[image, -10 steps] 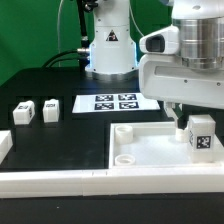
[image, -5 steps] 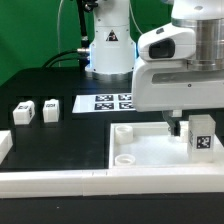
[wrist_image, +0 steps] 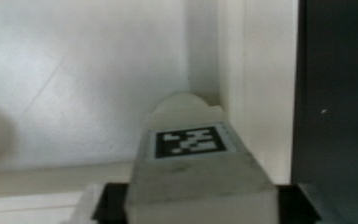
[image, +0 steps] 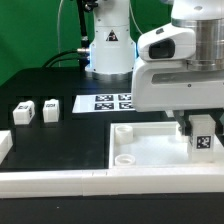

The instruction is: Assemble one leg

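My gripper (image: 199, 126) is closing on a leg (image: 204, 137), a small white block with a black-and-white tag. The leg is upright at the near right corner of the large white tray-like piece (image: 150, 152) at the exterior view's right. In the wrist view the leg (wrist_image: 194, 150) sits between my dark fingers (wrist_image: 110, 203), and its tip is near the tray's (wrist_image: 87, 90) raised edge. I cannot tell whether the leg touches the tray. Two more legs (image: 24, 113) (image: 50, 110) lie on the dark table at the exterior view's left.
The marker board (image: 110, 102) lies flat behind the tray, in front of the robot base (image: 108, 45). A long white bar (image: 60, 181) runs along the front. A white piece (image: 4, 145) shows at the left edge. A round socket (image: 123, 131) sits in the tray's near-left corner.
The hand has stayed at the same height around the leg and its finger has moved in toward it. The leg has hardly moved.
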`<state>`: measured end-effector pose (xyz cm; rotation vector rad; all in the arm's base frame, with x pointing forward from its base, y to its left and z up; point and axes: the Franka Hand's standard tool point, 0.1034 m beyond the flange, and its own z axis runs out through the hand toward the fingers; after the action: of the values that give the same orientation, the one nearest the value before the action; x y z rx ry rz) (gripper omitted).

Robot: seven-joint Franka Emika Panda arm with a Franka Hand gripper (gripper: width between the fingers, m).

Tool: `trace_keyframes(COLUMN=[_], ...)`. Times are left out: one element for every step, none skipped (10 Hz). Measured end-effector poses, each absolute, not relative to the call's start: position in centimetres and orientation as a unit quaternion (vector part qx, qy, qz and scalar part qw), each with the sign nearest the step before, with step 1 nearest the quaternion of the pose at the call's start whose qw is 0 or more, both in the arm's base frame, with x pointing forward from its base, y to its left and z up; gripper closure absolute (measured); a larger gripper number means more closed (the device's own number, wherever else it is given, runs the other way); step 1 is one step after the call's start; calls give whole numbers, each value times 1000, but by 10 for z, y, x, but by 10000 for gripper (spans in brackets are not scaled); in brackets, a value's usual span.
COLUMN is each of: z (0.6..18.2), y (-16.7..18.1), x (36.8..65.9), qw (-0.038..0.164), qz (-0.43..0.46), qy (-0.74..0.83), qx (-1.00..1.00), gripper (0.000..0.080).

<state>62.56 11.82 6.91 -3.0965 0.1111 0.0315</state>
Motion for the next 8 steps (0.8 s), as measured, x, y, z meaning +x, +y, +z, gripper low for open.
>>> trace_keyframes(z=[69,69,69,69,69,69,69,69], y=[117,117,117,117,117,117,116,110], x=[626,626,626,626,626,625,626,625], qw=[21,21,21,21,21,21,19,18], qz=[10,10,10,11,11,12,12,6], qy=[36,36,48,59,69,122,170,207], qx=[-999,-999,-999,-998,-997,-992,-985,-978], gripper=[509,509,509,509,509,509,509,508])
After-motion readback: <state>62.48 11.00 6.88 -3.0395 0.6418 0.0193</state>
